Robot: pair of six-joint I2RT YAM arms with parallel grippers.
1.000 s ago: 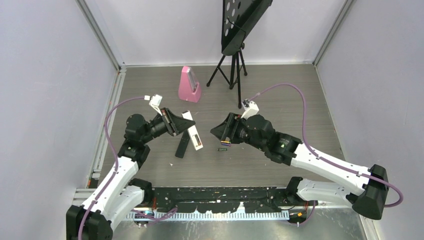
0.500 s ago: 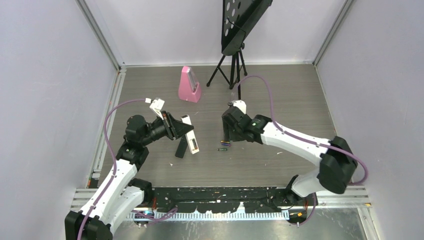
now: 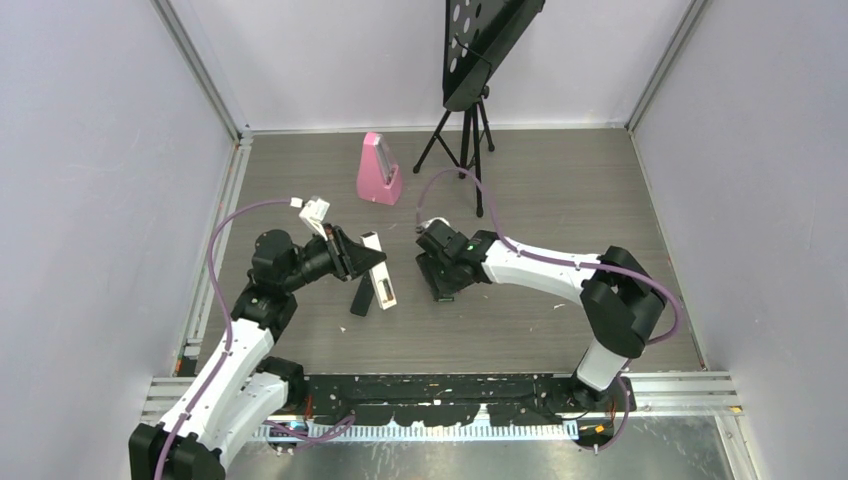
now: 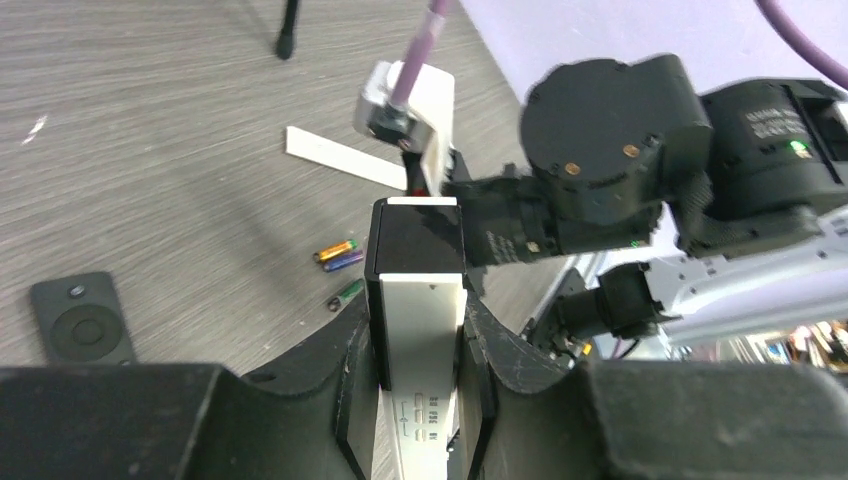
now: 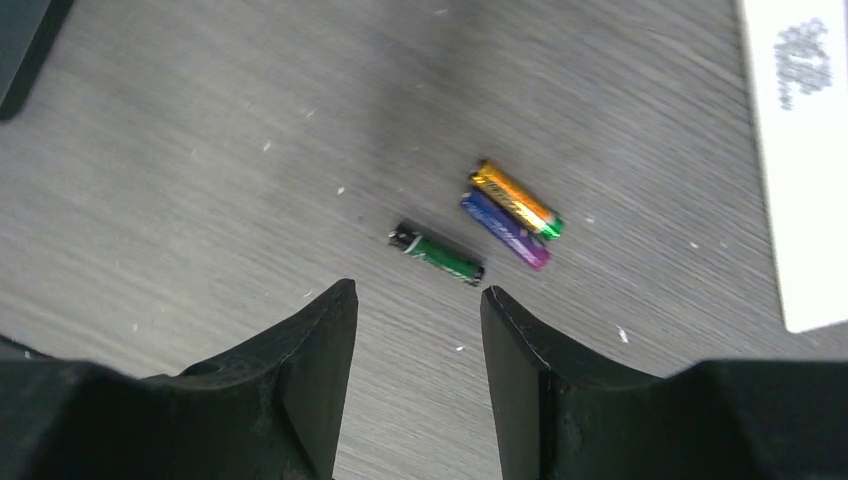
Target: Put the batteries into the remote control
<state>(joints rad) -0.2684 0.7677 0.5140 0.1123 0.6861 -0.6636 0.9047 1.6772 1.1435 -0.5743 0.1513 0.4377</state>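
Right over the 3 batteries (image 5: 505, 232), the right claw (image 5: 418, 290) has just swung in, spread apart and aimed at the green one (image 5: 438, 255), so a grab looks next. Left of them, the left claw (image 4: 414, 305) squeezes a white bar (image 4: 415, 340); the black remote control (image 4: 82, 320) lies flat.

Metronome: we see a pink metronome (image 3: 380, 170) standing upright, well beyond the left gripper (image 3: 380, 262), toward the back wall.
Music stand: a black music stand (image 3: 480, 50) on a tripod stands well beyond the right gripper (image 3: 440, 285), and we note that its perforated desk is tilted.
White remote: the white remote (image 4: 415, 330), dark at its far end, sits between the left gripper's jaws.
White strip: we see a flat white strip (image 4: 345, 158) lying beyond the left gripper.
Table: the grey wood-grain table (image 3: 560, 200) lies beneath both grippers.
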